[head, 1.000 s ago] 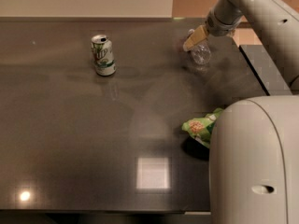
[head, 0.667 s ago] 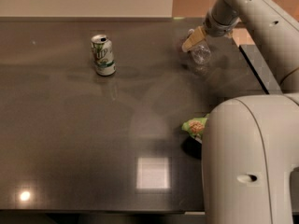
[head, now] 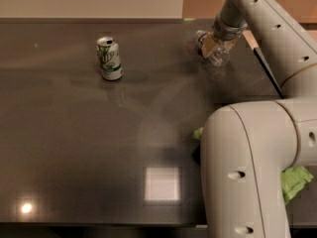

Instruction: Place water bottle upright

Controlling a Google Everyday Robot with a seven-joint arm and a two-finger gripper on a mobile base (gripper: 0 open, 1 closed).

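The water bottle [head: 217,57] is a clear plastic bottle with a white cap [head: 199,35]. It is at the far right of the dark table [head: 74,143], tilted with its cap pointing up and to the left. My gripper [head: 214,44] comes down from the upper right and is closing around the bottle's upper part. The bottle's lower end is at or just above the table surface; I cannot tell whether it touches.
A green-and-white soda can [head: 109,58] stands upright at the far left. A green bag [head: 295,181] lies at the near right, mostly hidden behind my white arm [head: 247,172]. The table's right edge [head: 267,68] runs just right of the bottle.
My arm's big near link has swung left and covers more of the green bag. The gripper and the bottle have hardly moved.
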